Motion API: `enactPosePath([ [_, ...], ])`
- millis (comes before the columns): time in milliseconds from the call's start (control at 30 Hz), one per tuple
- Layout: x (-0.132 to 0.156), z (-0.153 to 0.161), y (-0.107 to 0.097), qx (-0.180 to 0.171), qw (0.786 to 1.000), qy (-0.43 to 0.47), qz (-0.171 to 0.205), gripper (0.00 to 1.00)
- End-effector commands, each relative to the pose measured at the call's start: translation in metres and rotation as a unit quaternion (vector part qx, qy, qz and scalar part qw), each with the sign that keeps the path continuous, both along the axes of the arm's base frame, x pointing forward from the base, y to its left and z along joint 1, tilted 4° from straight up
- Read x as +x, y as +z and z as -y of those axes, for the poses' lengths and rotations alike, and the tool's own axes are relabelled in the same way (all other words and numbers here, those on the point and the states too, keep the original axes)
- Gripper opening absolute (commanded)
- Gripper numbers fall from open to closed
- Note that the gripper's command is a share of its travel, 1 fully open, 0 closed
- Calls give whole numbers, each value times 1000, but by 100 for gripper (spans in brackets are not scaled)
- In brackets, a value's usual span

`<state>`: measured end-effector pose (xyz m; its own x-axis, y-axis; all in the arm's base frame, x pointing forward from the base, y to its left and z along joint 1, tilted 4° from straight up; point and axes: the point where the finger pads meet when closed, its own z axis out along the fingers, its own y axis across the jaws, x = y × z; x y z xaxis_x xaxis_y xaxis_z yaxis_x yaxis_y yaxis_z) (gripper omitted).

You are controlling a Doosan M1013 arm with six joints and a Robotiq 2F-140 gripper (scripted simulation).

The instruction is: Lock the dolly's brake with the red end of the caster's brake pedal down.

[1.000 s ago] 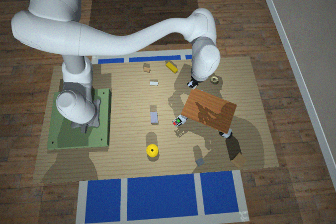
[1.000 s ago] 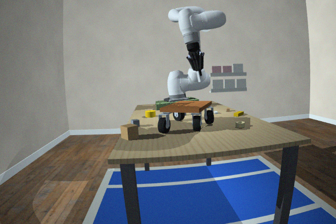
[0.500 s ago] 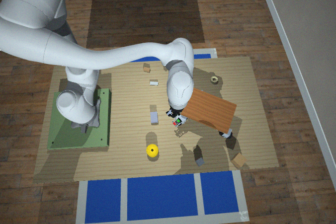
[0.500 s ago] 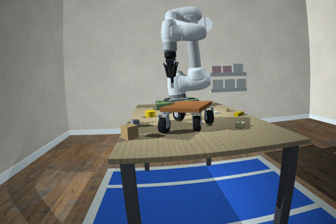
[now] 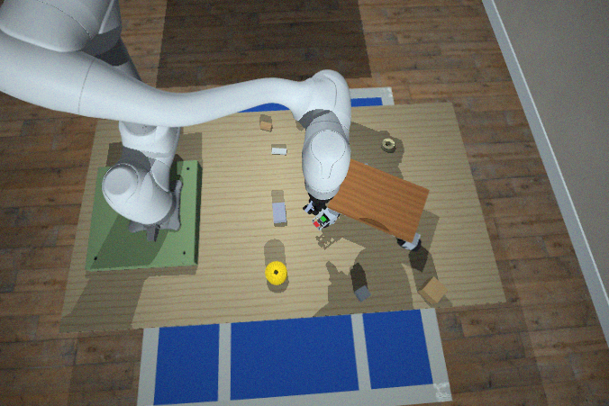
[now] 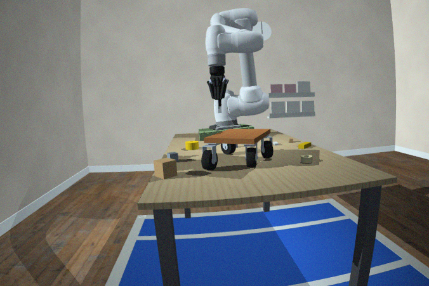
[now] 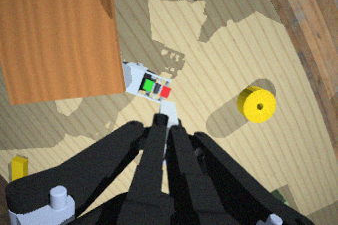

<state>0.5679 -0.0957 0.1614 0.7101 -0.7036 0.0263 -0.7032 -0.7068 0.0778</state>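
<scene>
The bench [image 6: 263,185] was a pale wood-grained top on dark legs, standing on brown floorboards over a blue mat [image 6: 242,240] with pale grey bands; plain beige walls ran round, and a grey wall shelf [image 6: 291,95] carried small boxes, two of them dark red.

At the left of the top view a green base plate [image 5: 189,243] carried the single white arm [image 5: 196,101]. Going right there were one yellow disc [image 5: 276,272] with a dark hole in its middle, one pale lilac block [image 5: 279,212], one small white block [image 5: 278,148] and one small tan cube [image 5: 266,122].

Next came the claw [image 7: 165,118], closed on nothing, its black fingers pressed together (tips pointing down), hanging above the dolly's near corner. Just beyond its tips in the wrist view sat the brake pedal [image 7: 156,88], one green patch and one red patch side by side on a white caster housing; whether the red end was down I could not tell.

The dolly [image 5: 378,199] had a brown wooden deck on four black wheels and stood about mid-bench, to the right of centre. Around it lay one grey cube [image 5: 362,293], one olive ring [image 5: 388,144] and one larger tan box [image 5: 432,290].
</scene>
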Motion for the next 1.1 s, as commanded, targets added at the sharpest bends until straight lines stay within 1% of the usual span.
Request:
enactPosePath([
  [0, 0, 0, -3, 6, 995, 103, -7, 0],
  [100, 0, 1, -5, 9, 979, 202, -14, 0],
  [167, 0, 1, -5, 9, 979, 202, -14, 0],
  [233, 0, 1, -7, 13, 956, 292, -20, 0],
  [333, 0, 1, -11, 12, 931, 364, -27, 0],
  [433, 0, 1, -15, 11, 898, 438, -34, 0],
  [533, 0, 2, -19, 11, 859, 510, -41, 0],
  [667, -1, 2, -24, 10, 798, 601, -51, 0],
  [733, -1, 2, -24, 10, 798, 601, -51, 0],
  [767, -1, 2, -25, 11, 747, 662, -57, 0],
  [833, -1, 3, -28, 10, 718, 694, -61, 0],
  [867, -1, 3, -29, 10, 699, 712, -63, 0],
  [1067, -1, 3, -34, 10, 573, 816, -76, 0],
])
